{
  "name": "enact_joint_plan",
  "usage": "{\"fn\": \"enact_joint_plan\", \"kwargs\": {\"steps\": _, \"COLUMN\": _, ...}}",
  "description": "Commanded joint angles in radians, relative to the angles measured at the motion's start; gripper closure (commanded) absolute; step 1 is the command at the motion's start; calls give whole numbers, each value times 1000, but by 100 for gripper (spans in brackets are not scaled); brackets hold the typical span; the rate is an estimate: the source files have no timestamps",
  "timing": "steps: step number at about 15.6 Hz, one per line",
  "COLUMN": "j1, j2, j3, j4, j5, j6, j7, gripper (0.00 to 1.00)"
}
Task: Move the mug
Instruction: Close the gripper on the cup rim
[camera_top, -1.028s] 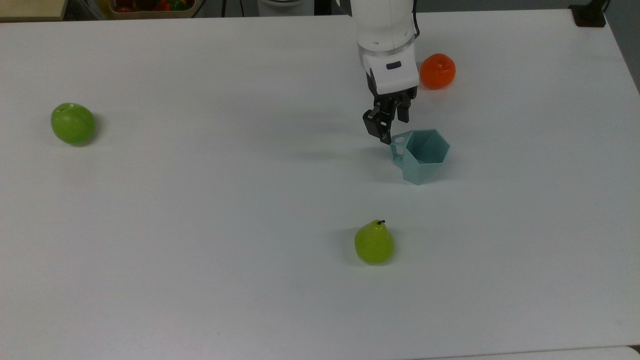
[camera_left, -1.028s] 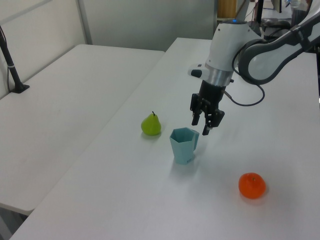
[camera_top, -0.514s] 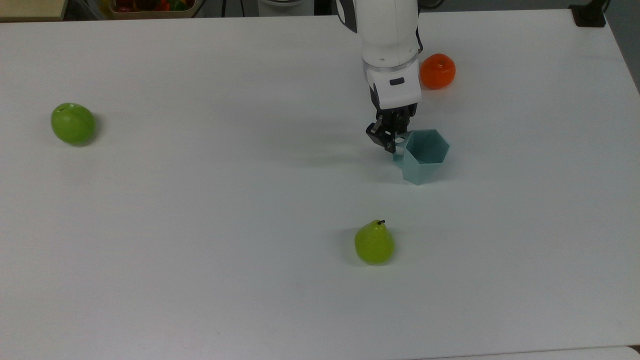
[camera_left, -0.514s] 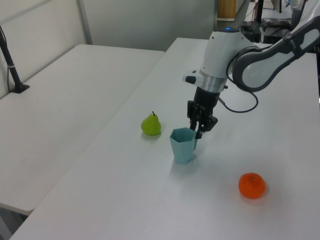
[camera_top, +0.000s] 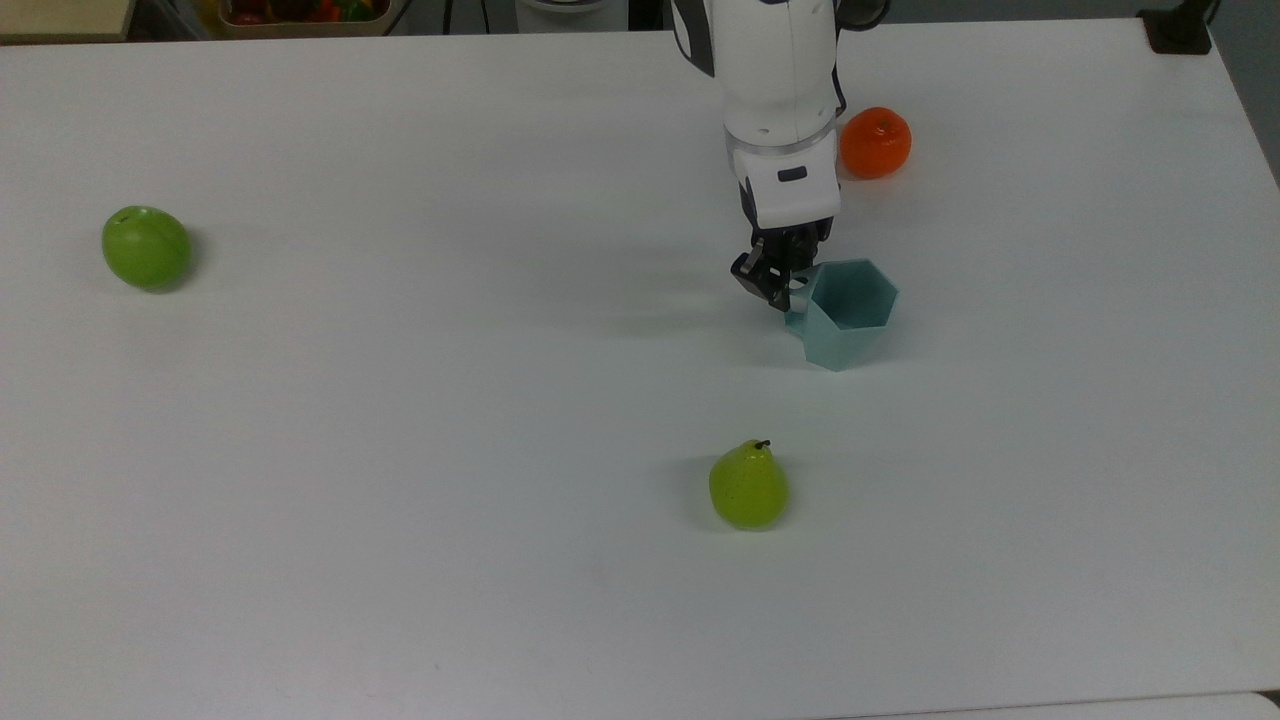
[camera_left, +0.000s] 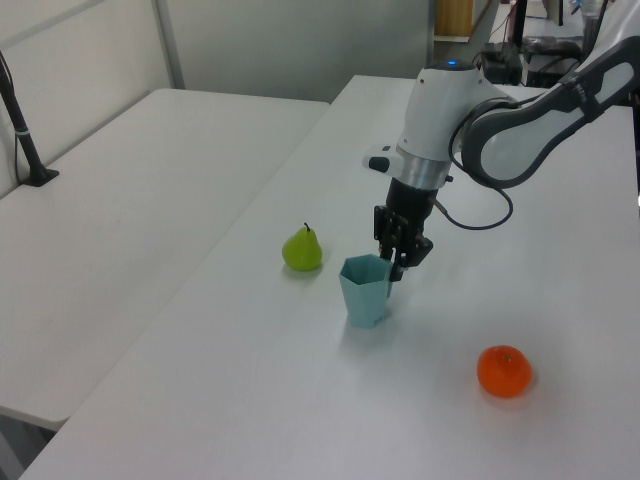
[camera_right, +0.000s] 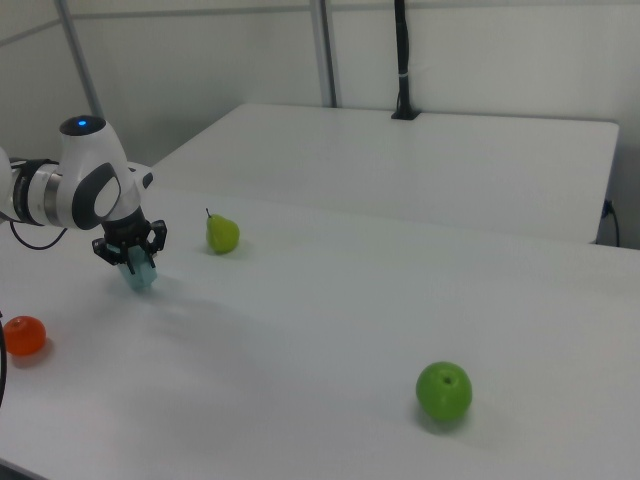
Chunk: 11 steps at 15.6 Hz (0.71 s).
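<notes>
STEP: grasp judged made, lift not yet begun | GRIPPER: black two-finger gripper (camera_top: 781, 288) clamped on the side handle of the pale blue-grey faceted plastic mug (camera_top: 846, 318) | MUG: upright on white table (camera_top: 400, 400), between orange (camera_top: 875, 142) and pear (camera_top: 748, 486) | NEXT: a straight lift is called for, the off-centre hold judged liable to tilt.

Single white arm (camera_top: 770, 60) enters from top edge of top view, right of centre, wrist pointing steeply down. Gripper (camera_top: 778, 285) sits just right of centre, upper half of frame, black fingers (camera_top: 760, 275) drawn close together around mug handle. Left view: arm (camera_left: 520, 120) reaches in from upper right, gripper (camera_left: 398, 262) near frame centre. Right view: gripper (camera_right: 133, 262) at left edge, mid-height.
</notes>
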Motion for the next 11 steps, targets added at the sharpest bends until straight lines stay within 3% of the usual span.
{"fn": "enact_joint_plan", "kwargs": {"steps": 1, "j1": 13, "j2": 16, "j3": -10, "j4": 9, "j5": -37, "j6": 15, "j7": 32, "gripper": 59}}
{"fn": "enact_joint_plan", "kwargs": {"steps": 3, "j1": 13, "j2": 19, "j3": -10, "j4": 9, "j5": -45, "j6": 15, "j7": 32, "gripper": 60}}
{"fn": "enact_joint_plan", "kwargs": {"steps": 5, "j1": 13, "j2": 20, "j3": -10, "j4": 11, "j5": -57, "j6": 15, "j7": 35, "gripper": 68}}
{"fn": "enact_joint_plan", "kwargs": {"steps": 8, "j1": 13, "j2": 26, "j3": -8, "j4": 11, "j5": -69, "j6": 15, "j7": 36, "gripper": 96}}
{"fn": "enact_joint_plan", "kwargs": {"steps": 11, "j1": 13, "j2": 25, "j3": -8, "j4": 8, "j5": -68, "j6": 13, "j7": 38, "gripper": 100}}
